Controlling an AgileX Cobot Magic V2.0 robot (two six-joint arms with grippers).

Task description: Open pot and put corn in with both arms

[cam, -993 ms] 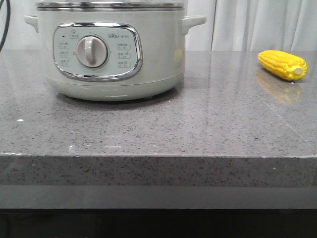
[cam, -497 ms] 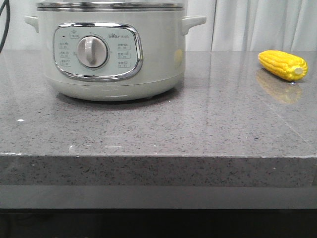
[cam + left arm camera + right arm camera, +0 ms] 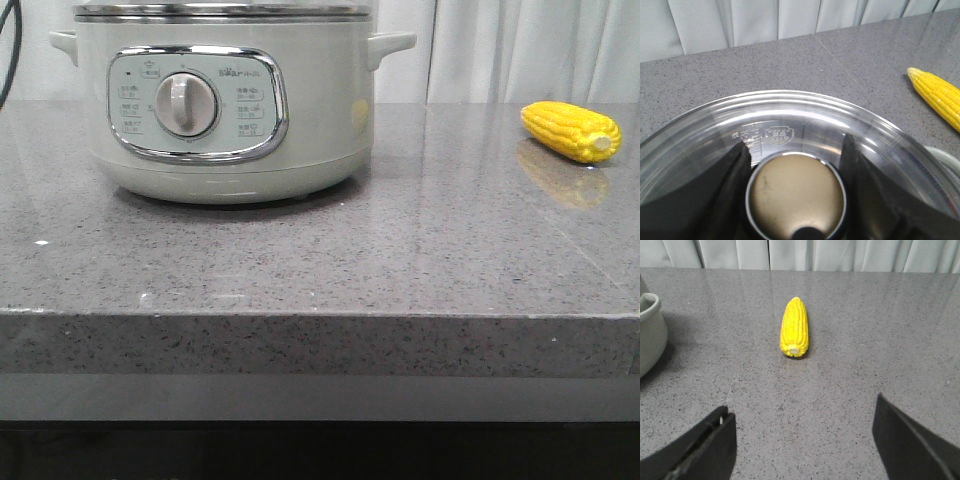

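The pot stands at the back left of the counter, its top cut off in the front view. In the left wrist view its glass lid is on, with a round brass-coloured knob. My left gripper has a finger tight against each side of the knob. The corn lies on the counter at the far right, and also shows in the left wrist view. My right gripper is open and empty above the counter, with the corn ahead of it. Neither gripper shows in the front view.
Grey speckled stone counter with its front edge near the camera. White curtains hang behind. A pot side handle is at the edge of the right wrist view. A dark cable hangs at the far left.
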